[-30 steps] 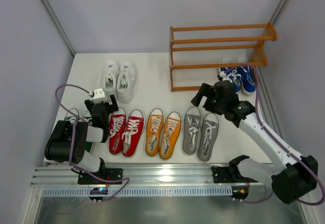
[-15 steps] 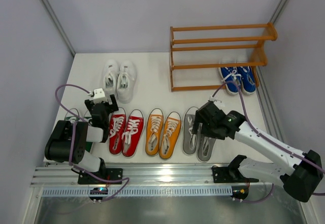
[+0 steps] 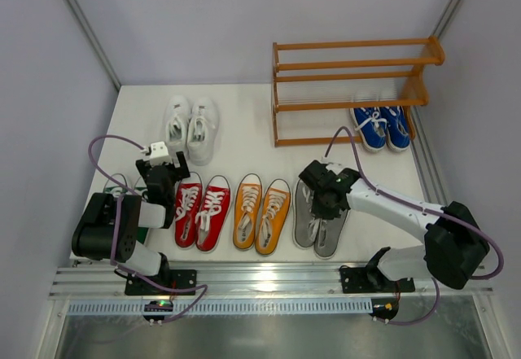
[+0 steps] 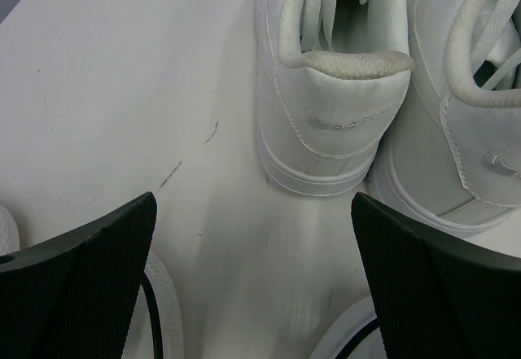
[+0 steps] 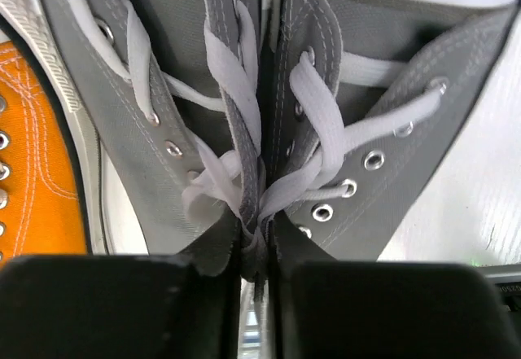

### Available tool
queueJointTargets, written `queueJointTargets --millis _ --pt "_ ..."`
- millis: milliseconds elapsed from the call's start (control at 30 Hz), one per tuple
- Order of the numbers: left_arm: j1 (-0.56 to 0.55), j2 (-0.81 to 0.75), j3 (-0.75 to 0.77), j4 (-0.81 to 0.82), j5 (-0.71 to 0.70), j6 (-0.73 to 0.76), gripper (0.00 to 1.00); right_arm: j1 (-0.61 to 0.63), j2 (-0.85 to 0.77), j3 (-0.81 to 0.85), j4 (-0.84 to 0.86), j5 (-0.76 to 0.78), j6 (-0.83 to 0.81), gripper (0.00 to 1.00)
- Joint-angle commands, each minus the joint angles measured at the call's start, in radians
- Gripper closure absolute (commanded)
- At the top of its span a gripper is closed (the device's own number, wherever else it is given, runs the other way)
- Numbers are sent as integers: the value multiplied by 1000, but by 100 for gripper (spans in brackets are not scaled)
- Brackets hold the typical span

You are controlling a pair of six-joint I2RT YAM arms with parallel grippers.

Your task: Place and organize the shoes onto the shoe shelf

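White table (image 3: 244,119): the right wrist view shows the right gripper (image 5: 256,276) pinching together inner sides of the grey pair (image 5: 155,90); left gripper (image 4: 254,216) gapes wide, white pair (image 4: 338,107) ahead.

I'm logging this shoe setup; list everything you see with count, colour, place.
white sneakers: one pair, white, far left
green sneakers: unclear, green, near left, mostly hidden
red sneakers: one pair, red, front left
orange sneakers: one pair, orange, front middle
grey sneakers: one pair, grey, front right
blue sneakers: one pair, blue, by shelf's right end
shoe shelf: one, orange-brown, far right
table: one, white, under everything
left gripper: one, black, open, by white heels
right gripper: one, black, pinching the grey pair
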Motion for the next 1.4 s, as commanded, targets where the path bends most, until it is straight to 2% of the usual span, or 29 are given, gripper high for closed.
queueJointTargets --millis 0,67,233,300,433,567,667,833,1133,1300,1367 --pt "0 -20 19 46 -10 -6 0 1 46 46 70 4 -23 96" --pt "0 -20 19 44 -10 -6 0 1 50 54 56 1 -35 96" --pt "0 -17 19 49 -10 -6 0 -1 -102 89 -11 50 -90 96" --pt "0 -15 18 53 -10 -6 0 -5 -139 156 -45 97 -199 96" --pt "2 -14 18 56 -11 -4 0 -134 -113 261 -79 87 -404 96" --pt "0 -15 19 53 -10 -6 0 -318 -59 266 44 -42 -582 96" --pt "2 -17 19 50 -10 -6 0 -406 19 293 137 -115 -647 96" --pt "0 -18 19 46 -10 -6 0 -426 143 390 203 -188 -742 96" --pt "0 -20 19 41 -10 -6 0 -426 178 396 458 -188 -742 96" --pt "2 -18 18 47 -10 -6 0 -424 309 522 477 -188 -777 96" --pt "2 -17 19 46 -10 -6 0 -426 356 552 541 -183 -777 96"
